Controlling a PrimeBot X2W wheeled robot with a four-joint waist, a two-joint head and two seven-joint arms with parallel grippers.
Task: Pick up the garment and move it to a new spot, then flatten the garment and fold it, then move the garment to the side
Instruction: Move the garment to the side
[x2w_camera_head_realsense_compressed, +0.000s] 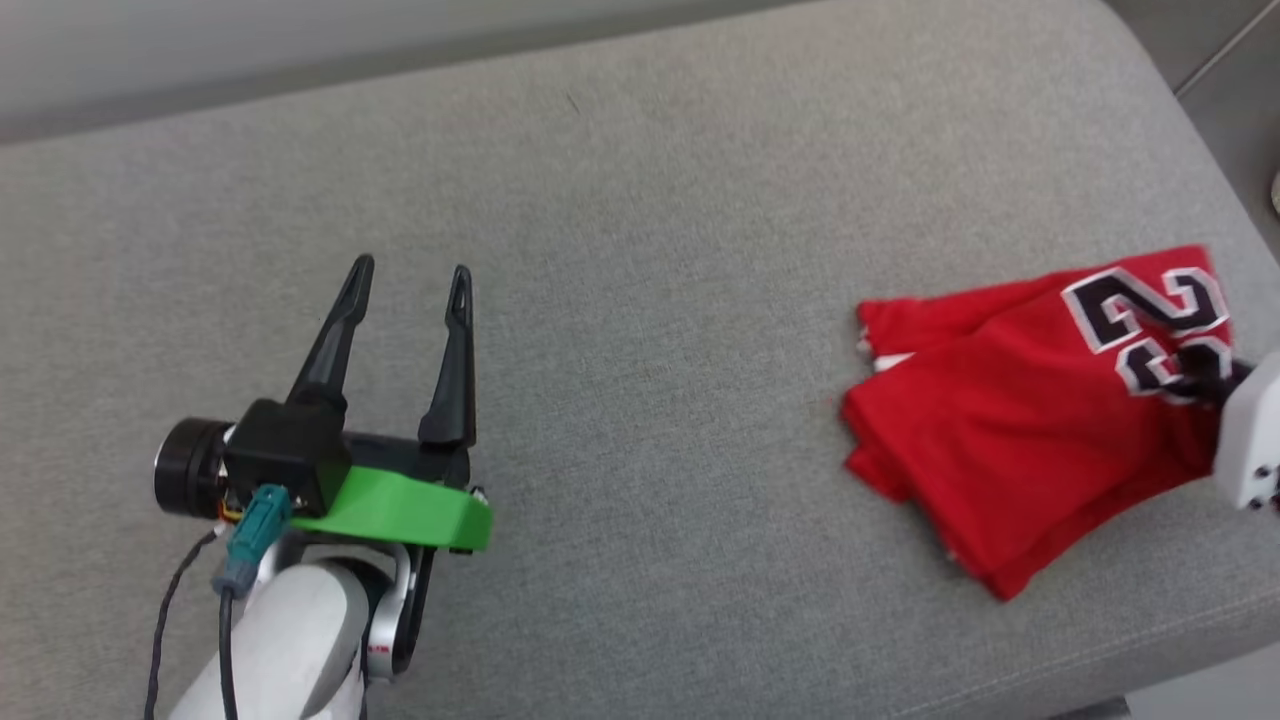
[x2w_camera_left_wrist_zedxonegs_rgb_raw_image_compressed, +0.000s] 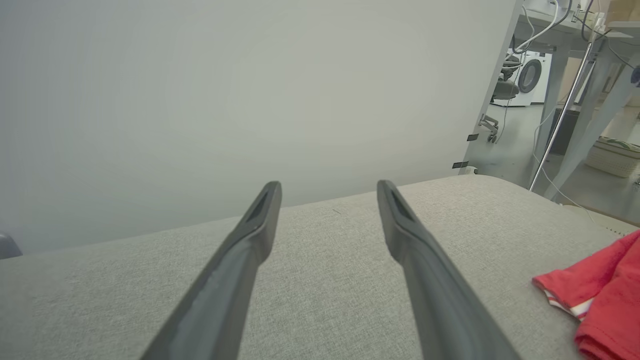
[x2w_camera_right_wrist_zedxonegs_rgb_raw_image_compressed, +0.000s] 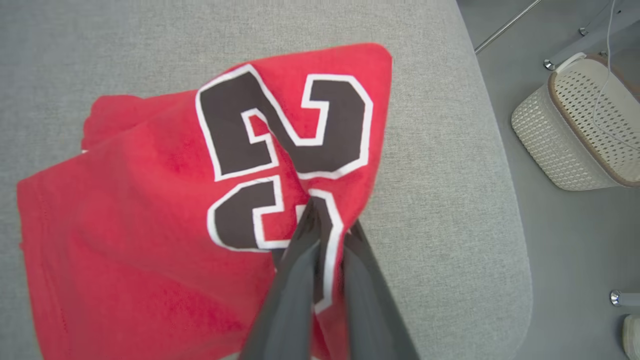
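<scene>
The garment (x2w_camera_head_realsense_compressed: 1010, 420), a red jersey with black white-outlined numbers, lies bunched and folded near the right edge of the grey cushion (x2w_camera_head_realsense_compressed: 640, 300). In the right wrist view my right gripper (x2w_camera_right_wrist_zedxonegs_rgb_raw_image_compressed: 327, 220) is shut on a fold of the garment (x2w_camera_right_wrist_zedxonegs_rgb_raw_image_compressed: 150, 210) at the lower number, fabric pinched between its dark fingers (x2w_camera_right_wrist_zedxonegs_rgb_raw_image_compressed: 295, 280). Its pale wrist (x2w_camera_head_realsense_compressed: 1250, 430) shows at the head view's right edge. My left gripper (x2w_camera_head_realsense_compressed: 410, 285) hovers open over bare cushion far to the left, with nothing between its fingers (x2w_camera_left_wrist_zedxonegs_rgb_raw_image_compressed: 250, 240). A striped hem of the garment (x2w_camera_left_wrist_zedxonegs_rgb_raw_image_compressed: 595, 295) peeks in at right.
The cushion's right edge (x2w_camera_right_wrist_zedxonegs_rgb_raw_image_compressed: 500, 200) drops to a grey floor. A white perforated basket (x2w_camera_right_wrist_zedxonegs_rgb_raw_image_compressed: 580, 125) stands on the floor beside it. A pale wall panel (x2w_camera_left_wrist_zedxonegs_rgb_raw_image_compressed: 225, 100) rises behind the cushion, with desk legs (x2w_camera_left_wrist_zedxonegs_rgb_raw_image_compressed: 560, 110) and a washing machine (x2w_camera_left_wrist_zedxonegs_rgb_raw_image_compressed: 530, 75) beyond.
</scene>
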